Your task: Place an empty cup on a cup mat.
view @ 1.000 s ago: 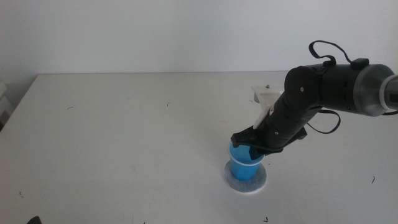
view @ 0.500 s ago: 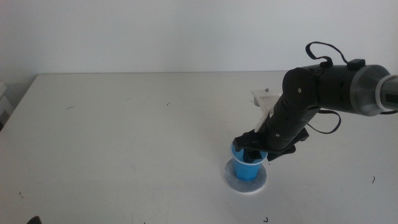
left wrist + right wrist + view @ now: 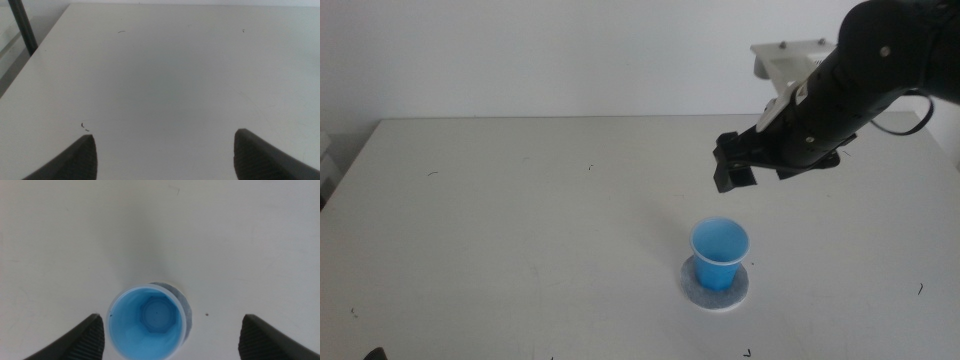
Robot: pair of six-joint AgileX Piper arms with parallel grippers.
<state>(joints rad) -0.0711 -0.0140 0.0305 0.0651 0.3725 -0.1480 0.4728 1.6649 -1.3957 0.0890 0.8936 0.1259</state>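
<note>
The blue cup (image 3: 720, 255) stands upright on the speckled grey cup mat (image 3: 742, 290) near the table's front, right of centre. My right gripper (image 3: 748, 172) hangs in the air above and behind the cup, open and empty, apart from it. In the right wrist view I look straight down into the empty cup (image 3: 148, 322), with the mat's edge (image 3: 186, 311) showing beside it and the jaws spread wide on either side. My left gripper (image 3: 165, 150) is open over bare table, out of the middle view.
The white table (image 3: 520, 220) carries only small dark specks. A dark post (image 3: 22, 27) stands off the table's edge in the left wrist view. The wall runs behind the table's far edge.
My right gripper has let go of the cup, opened, and risen up and back away from it. The cup stays standing on the mat.
</note>
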